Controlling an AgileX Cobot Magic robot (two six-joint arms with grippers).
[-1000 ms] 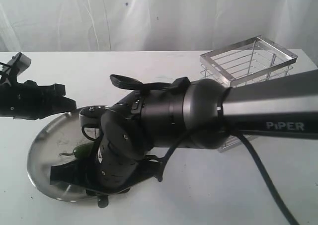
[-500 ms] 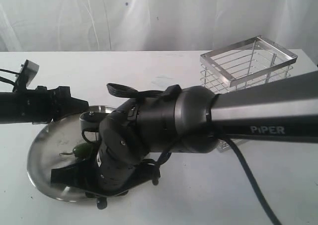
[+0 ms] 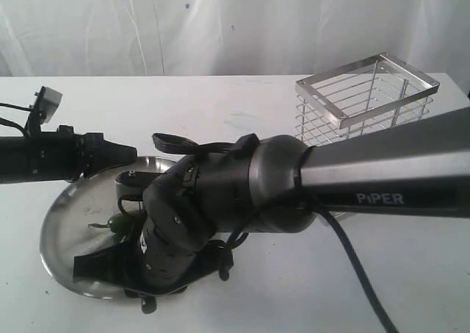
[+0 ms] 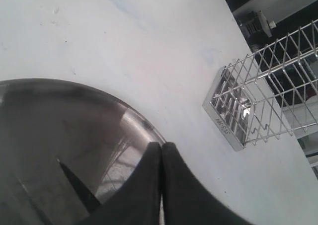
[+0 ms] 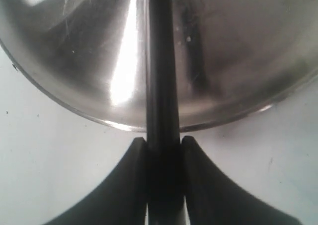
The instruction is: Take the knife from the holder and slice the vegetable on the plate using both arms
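Your right arm (image 3: 308, 190) fills most of the exterior view and covers its own claw, so read the right gripper (image 5: 164, 144) from its wrist camera. Its two fingers (image 5: 130, 180) are clamped on the black handle of the knife (image 5: 160, 76). The knife runs out from between them and over the rim of the plate (image 5: 74, 41), then is cut off at the frame's edge (no blade tip shows there).

In the exterior view a dark wedge sits low under that wrist. You cannot tell whether it is fingers or blade.

The green chili (image 3: 117, 223) lies on the plate, its thin stem in the open and its far end hidden behind the right wrist. The knife-holding claw is just beside it, toward the plate's near side.

The left gripper (image 4: 161, 146) is pressed together with nothing in it. It hangs over the plate's far rim, near the chili but clear of it. A dark pointed sliver beside it in the left wrist view may be blade or reflection.

The forearm reads "PiPER" (pale letters). The holder (image 3: 367, 98) stands well to the right of the plate, and the lettering on its rim is too small to read.
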